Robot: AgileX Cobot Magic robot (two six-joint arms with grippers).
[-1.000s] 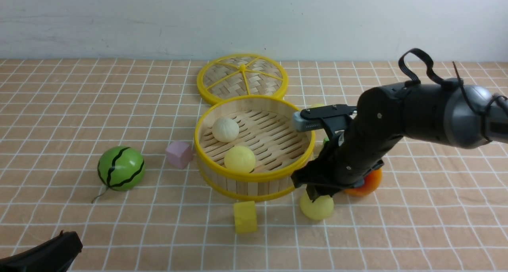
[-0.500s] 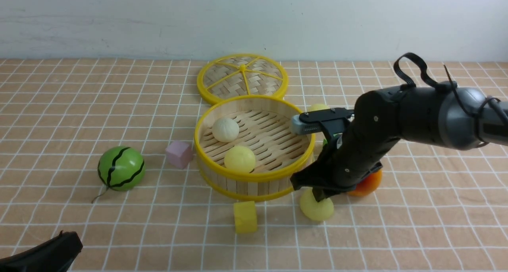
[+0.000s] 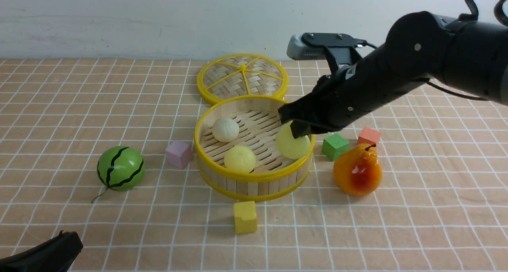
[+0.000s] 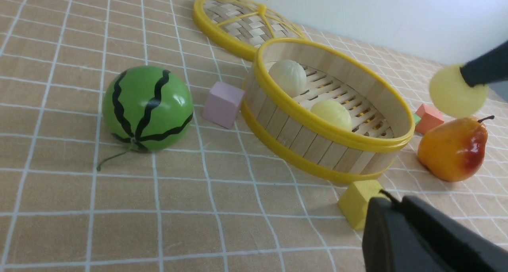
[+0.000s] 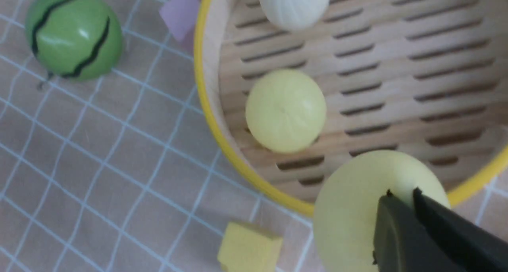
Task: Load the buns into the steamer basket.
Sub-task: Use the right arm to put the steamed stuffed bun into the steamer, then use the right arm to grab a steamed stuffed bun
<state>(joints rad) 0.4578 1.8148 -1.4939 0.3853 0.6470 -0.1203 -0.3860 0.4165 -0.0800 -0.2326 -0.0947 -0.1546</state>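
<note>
R wrist cam prob. above basket (image 5: 397,66)

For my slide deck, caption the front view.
Right pincer holds a yellow bun over the steamer basket rim; two buns lie inside.

We see the steamer basket (image 3: 254,186) in pale bamboo slats with yellow rims. The off-white bun (image 3: 225,129) sits beside the pale yellow bun (image 3: 239,158). The held bun (image 3: 294,149) is pale yellow too, and the right gripper (image 3: 295,132) is black. The watermelon ball (image 3: 120,168) is green with wavy black stripes. The pear (image 3: 357,173) is orange-yellow, blushed red.
</note>
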